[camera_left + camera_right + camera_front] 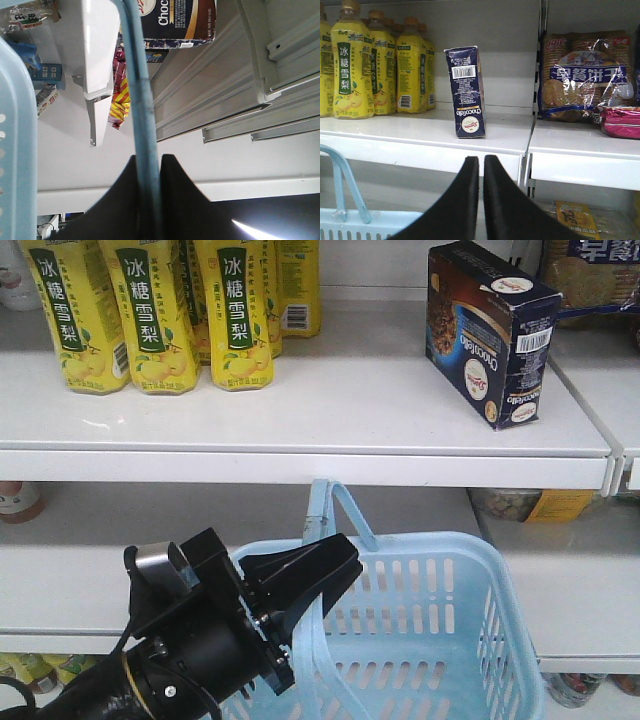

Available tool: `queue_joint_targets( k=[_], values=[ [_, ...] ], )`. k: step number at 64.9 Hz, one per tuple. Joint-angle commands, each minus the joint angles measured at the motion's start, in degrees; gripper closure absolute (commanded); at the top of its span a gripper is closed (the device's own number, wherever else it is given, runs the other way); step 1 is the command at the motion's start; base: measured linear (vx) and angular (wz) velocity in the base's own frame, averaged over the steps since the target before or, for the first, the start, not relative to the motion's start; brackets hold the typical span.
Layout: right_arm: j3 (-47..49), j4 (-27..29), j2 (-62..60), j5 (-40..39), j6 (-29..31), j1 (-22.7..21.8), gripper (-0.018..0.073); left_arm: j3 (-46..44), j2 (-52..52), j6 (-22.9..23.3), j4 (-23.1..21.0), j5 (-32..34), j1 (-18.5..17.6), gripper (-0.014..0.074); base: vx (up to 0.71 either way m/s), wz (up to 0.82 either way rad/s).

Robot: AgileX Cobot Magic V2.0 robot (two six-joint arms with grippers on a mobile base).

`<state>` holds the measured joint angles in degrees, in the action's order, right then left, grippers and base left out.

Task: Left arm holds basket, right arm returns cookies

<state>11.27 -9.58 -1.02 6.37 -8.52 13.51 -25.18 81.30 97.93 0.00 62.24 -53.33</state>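
the left gripper (322, 562) is pinched on the basket's hoop handle (345, 508); in the left wrist view the pale blue handle runs straight down between the two black fingers (175, 200), which press on it from both sides. the grip sits near the middle of the handle, well away from where it meets the rim, and the basket (440, 640) hangs below the white shelf (300, 420) with its slotted walls showing nothing inside.

the right gripper (481, 165) has its fingers pressed together with only a thin slit between them, holding nothing. it sits in front of and below the shelf edge, apart from everything.

the cookies (490, 330) stand on the top shelf, to the right of the yellow bottles (150, 310), the carton tilted so it leans rather than sits flat. from the right wrist view the carton (467, 90) stands on a narrow end with the barcode up, near a pack of biscuits (585, 75) on the next shelf section.

so the return looks done. the risks i see: the leaning carton may tip if the shelf is nudged by the right arm as it backs away, and the basket could swing or slip, since it hangs from a single narrow pinch.
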Motion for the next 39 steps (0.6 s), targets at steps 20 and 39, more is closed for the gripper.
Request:
queue_joint_targets(
  k=[20,39],
  values=[
    [1.41,-0.63,0.71,-4.33,0.6,-0.25,0.0566,-1.83,-11.11,-8.38,-2.48,3.72,0.26,0.0599,0.0,0.0],
    [1.41,-0.63,0.71,-4.33,0.6,-0.25,0.0566,-1.83,-18.54,-15.36,0.62,-17.24,0.3,0.0599,0.0,0.0]
  ],
)
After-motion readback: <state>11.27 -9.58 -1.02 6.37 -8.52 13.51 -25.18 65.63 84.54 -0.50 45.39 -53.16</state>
